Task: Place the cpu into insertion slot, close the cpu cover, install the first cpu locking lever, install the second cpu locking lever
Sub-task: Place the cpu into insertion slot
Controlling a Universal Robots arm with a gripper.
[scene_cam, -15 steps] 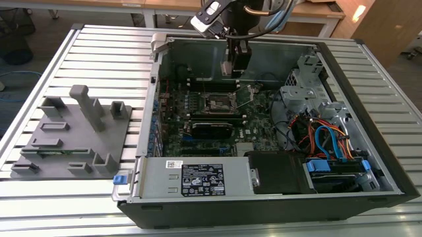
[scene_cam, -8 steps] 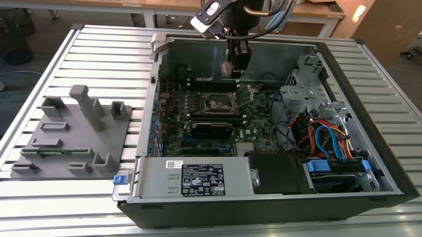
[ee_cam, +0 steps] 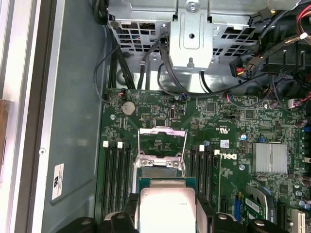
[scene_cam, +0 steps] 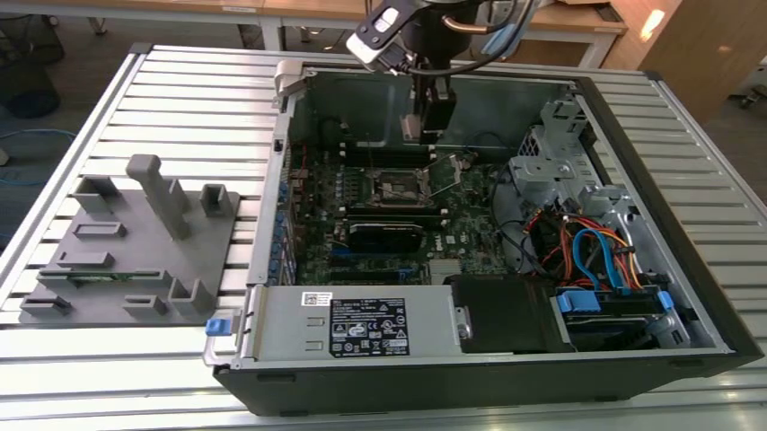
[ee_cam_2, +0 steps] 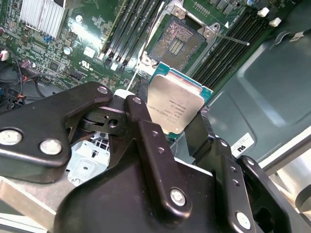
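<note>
Inside the computer case [scene_cam: 480,382], cpu [ee_cam_2: 177,104] between fingers [ee_cam_2: 146,136] near insertion slot [ee_cam_2: 177,46].

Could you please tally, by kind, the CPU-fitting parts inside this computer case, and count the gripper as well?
cpu: 1, held above the board
insertion slot: 1, empty
cpu cover: 1, raised open
gripper: 1, shut on the cpu
Total: 4
</note>
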